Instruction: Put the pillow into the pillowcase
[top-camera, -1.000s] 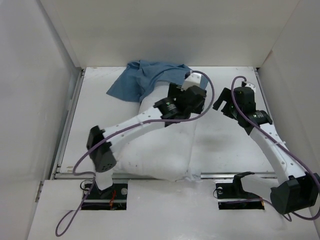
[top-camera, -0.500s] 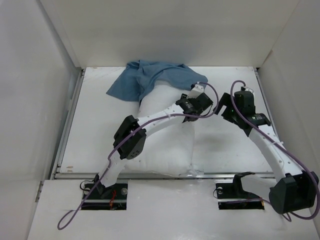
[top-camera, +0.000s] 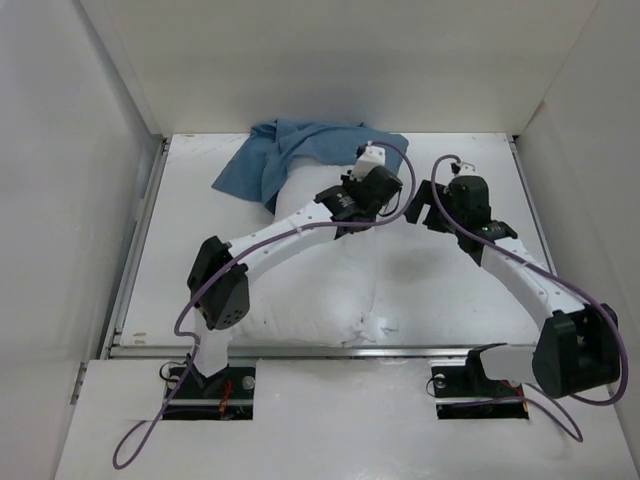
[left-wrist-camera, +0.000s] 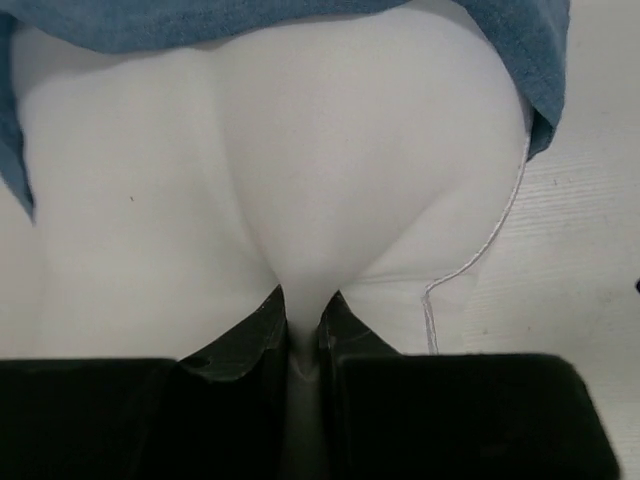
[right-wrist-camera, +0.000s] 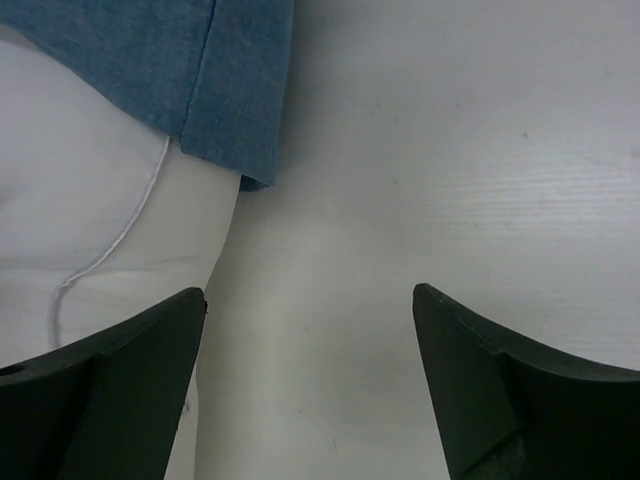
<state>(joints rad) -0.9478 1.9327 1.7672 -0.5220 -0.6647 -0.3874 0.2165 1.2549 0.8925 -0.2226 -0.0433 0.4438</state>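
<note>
- The white table (top-camera: 470, 290) carries everything. Directly beneath the right end effector its surface is bare.
- The pillow (top-camera: 310, 280) lies lengthwise on the table. It runs from under the left end effector back toward the near edge, and its plump far end bulges just ahead of the left fingers.
- The pillowcase (top-camera: 265, 165) is crumpled beyond the left end effector and off to its left. Its blue edge is draped over the pillow's far end and covers only that end.
- The left end effector (left-wrist-camera: 302, 310) is clenched, pinching a raised ridge of the pillow's white fabric between its dark fingers.
- The right end effector (right-wrist-camera: 308, 292) is released, with its jaws wide and nothing between them. The pillow's stitched edge and a blue corner of the pillowcase sit just to its left.
</note>
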